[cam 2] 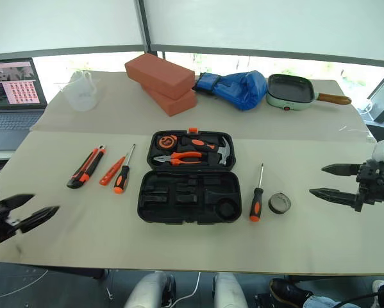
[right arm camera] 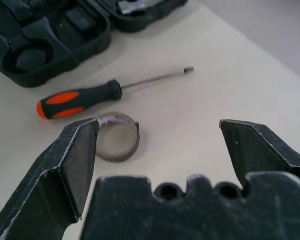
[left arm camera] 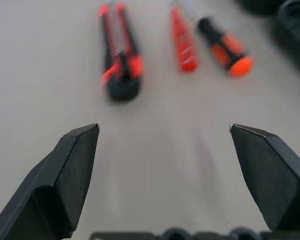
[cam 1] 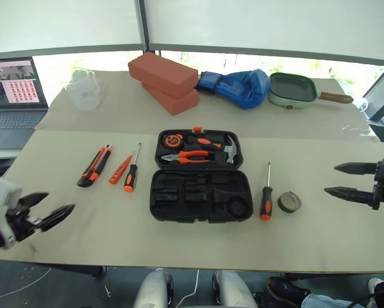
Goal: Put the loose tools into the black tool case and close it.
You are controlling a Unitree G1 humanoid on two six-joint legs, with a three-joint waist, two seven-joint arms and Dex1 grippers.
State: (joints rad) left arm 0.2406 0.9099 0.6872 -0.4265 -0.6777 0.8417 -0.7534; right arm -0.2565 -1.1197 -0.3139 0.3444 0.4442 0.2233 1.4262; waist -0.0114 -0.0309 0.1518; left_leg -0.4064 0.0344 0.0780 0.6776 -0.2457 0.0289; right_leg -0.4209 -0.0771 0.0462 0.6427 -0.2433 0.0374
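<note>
Bright window backlight — blurry wrist views

Black tool case (cam 1: 201,196) open; loose tools (cam 1: 108,167) flank it on table.

The left gripper (cam 1: 47,208) had two black pointed fingers on a white boxy wrist at the lower left of the frame. The right gripper (cam 1: 345,179) had the same black tapered fingers, with a dark mount and a white housing behind it.
</note>
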